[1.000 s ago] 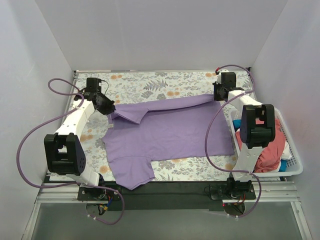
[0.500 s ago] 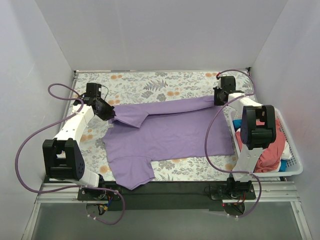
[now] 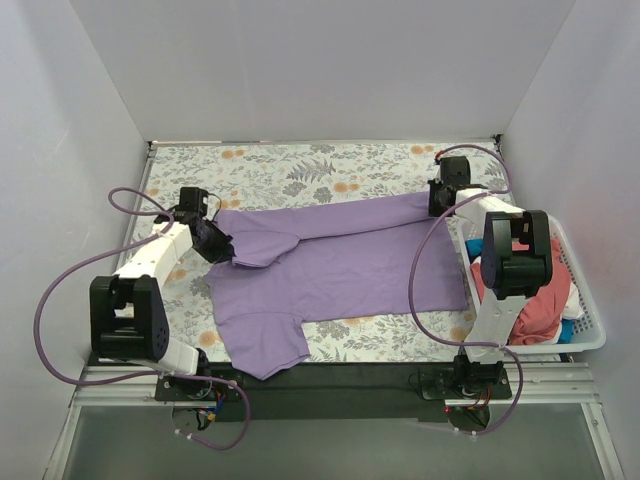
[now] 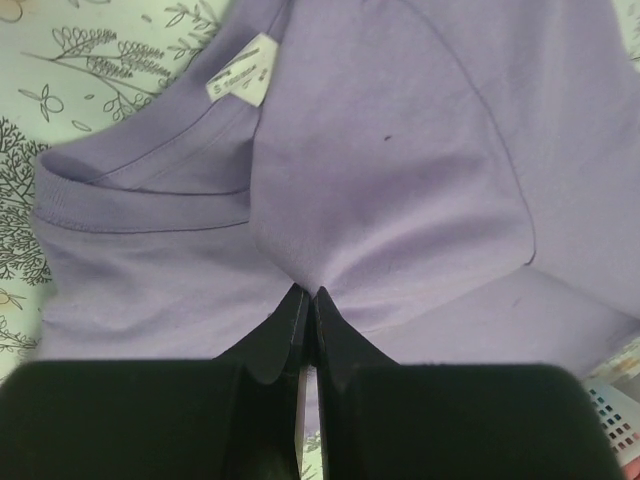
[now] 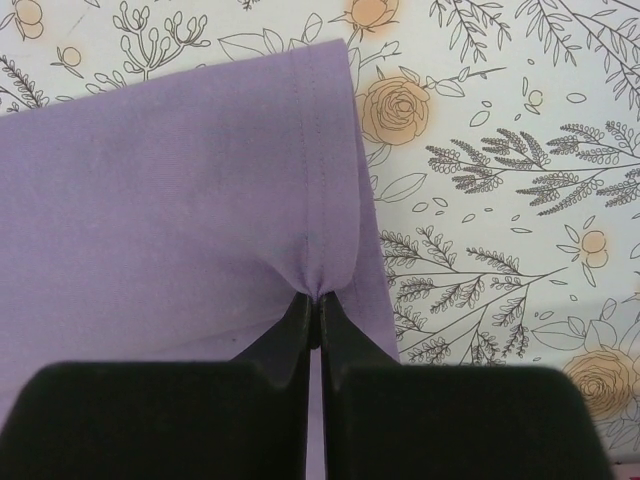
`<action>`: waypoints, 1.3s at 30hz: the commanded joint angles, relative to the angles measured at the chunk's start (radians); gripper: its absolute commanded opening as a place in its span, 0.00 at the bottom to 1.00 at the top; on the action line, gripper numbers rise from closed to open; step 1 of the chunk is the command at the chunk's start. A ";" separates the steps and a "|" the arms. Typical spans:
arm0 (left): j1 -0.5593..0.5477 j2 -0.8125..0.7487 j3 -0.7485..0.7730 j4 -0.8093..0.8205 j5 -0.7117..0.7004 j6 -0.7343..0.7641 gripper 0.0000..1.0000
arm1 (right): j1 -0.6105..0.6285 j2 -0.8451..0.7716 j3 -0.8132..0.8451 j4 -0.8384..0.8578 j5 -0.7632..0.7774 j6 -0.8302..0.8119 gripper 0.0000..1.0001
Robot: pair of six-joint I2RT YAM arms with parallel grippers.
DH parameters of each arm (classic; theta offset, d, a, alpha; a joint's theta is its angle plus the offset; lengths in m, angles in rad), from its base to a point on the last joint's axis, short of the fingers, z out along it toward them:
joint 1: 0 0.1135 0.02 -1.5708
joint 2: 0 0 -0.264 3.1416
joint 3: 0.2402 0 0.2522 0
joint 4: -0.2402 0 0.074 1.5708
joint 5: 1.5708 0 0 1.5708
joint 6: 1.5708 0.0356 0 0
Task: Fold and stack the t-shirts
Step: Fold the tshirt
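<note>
Here, the left gripper (image 4: 308, 296) pinches the purple shirt (image 3: 340, 262) beside its collar (image 4: 140, 203) while the right gripper (image 5: 316, 298) clamps its hem (image 5: 318, 150).

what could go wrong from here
The right claw pinches only a thin pucker of hem on the light purple cloth t-shirt, so it may slip. The left claw grips near the collar, where the folded sleeve could crease. The right arm's purple cable hangs over the cloth and might drag it.
</note>
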 commanded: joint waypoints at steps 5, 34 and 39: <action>0.004 -0.056 -0.106 0.041 0.057 0.016 0.09 | -0.011 -0.006 0.013 -0.005 0.031 0.013 0.21; 0.123 0.237 0.123 0.406 0.027 0.112 0.58 | 0.037 0.077 0.233 0.003 -0.370 0.082 0.54; 0.123 0.302 0.196 0.420 0.004 0.129 0.55 | 0.037 0.121 0.258 0.015 -0.365 0.073 0.53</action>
